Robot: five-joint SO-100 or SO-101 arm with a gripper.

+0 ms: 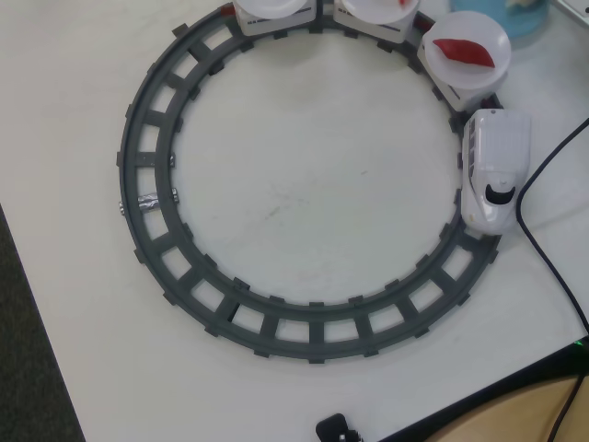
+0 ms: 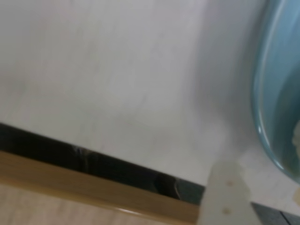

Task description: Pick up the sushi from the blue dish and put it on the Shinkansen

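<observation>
In the overhead view the white Shinkansen stands on the right side of the track. It pulls cars topped with white plates; the nearest plate carries a flat red piece. The blue dish is cut off at the top right corner, with a sliver of the pale sushi in it. The blurred wrist view shows the blue dish at the right edge, with the cream sushi barely in frame. My gripper is open and empty just beside the dish, one white finger showing.
The grey ring track fills most of the white table. A black cable runs along the right. The table's edge with a dark strip and wooden trim lies close below the gripper in the wrist view.
</observation>
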